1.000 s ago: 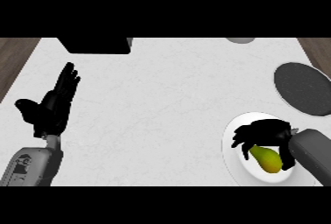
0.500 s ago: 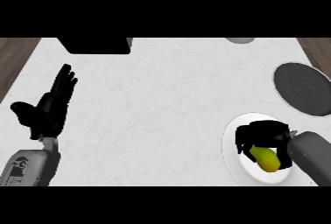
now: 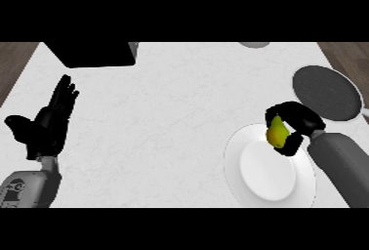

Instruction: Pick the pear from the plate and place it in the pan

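With its fingers curled round the pear [image 3: 276,135], the right hand [image 3: 296,126] sits over the upper right rim of the white plate [image 3: 267,171]. Thumb on one side, fingers on the other; the yellow-green fruit shows between them, stem end roughly up. Whether the pear touches the plate rim or is clear of it can't be told from this view. The plate's middle is bare. Grey right forearm [image 3: 344,166] comes in from the lower right, crossing the plate's right edge.

Pan [image 3: 326,93]: dark, round, up and to the right of the plate, near the surface's right edge. Hand and pear lie between plate centre and pan, just short of the pan's lower left rim, not over it.

Left hand [image 3: 47,124] is at the left side of the white surface [image 3: 173,107], fingers straight and pointing up, thumb out to the left, holding nothing, resting. Well apart from plate and pan.

Black box-like object [image 3: 93,52] at the surface's top left. Small grey round thing [image 3: 254,44] at the top edge, cut off.
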Action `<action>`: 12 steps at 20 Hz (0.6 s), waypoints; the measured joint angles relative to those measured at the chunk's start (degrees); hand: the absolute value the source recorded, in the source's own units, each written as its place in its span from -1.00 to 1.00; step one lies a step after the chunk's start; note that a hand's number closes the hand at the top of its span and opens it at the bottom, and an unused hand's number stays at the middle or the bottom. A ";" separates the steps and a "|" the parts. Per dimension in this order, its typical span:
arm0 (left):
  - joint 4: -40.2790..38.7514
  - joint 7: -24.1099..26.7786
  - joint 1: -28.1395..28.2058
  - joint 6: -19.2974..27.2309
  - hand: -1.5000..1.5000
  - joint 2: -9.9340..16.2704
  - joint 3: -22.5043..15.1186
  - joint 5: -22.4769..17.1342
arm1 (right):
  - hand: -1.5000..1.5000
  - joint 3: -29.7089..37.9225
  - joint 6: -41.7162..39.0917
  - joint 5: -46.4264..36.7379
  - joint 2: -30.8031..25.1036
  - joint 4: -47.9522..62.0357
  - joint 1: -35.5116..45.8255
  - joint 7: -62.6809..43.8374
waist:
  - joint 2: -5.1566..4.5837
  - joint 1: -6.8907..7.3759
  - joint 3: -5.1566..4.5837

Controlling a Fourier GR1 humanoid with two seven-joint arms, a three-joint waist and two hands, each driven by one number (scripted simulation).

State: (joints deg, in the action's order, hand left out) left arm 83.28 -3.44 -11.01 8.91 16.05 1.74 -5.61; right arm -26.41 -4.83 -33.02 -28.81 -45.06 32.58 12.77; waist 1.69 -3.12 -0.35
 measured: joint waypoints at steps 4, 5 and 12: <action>0.41 -0.53 0.20 0.02 0.00 -0.01 0.02 -0.10 | 1.00 4.88 10.14 -0.65 3.82 -4.00 3.34 -14.71 | 0.27 -0.12 0.04; 0.66 -0.50 0.53 -0.08 0.00 0.02 0.06 -0.19 | 1.00 5.53 12.16 -1.24 4.60 -5.47 4.00 -18.35 | 0.25 0.01 0.04; 0.54 -0.20 0.18 -0.82 0.00 0.10 0.36 -0.40 | 1.00 8.24 21.02 -7.27 6.31 -19.19 4.66 -40.18 | -0.55 0.69 0.17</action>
State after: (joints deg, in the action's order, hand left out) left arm 83.81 -3.63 -10.83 8.09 16.15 2.10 -6.01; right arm -18.17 16.19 -40.29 -22.50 -64.25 37.23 -27.41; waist 1.14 -2.42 -0.17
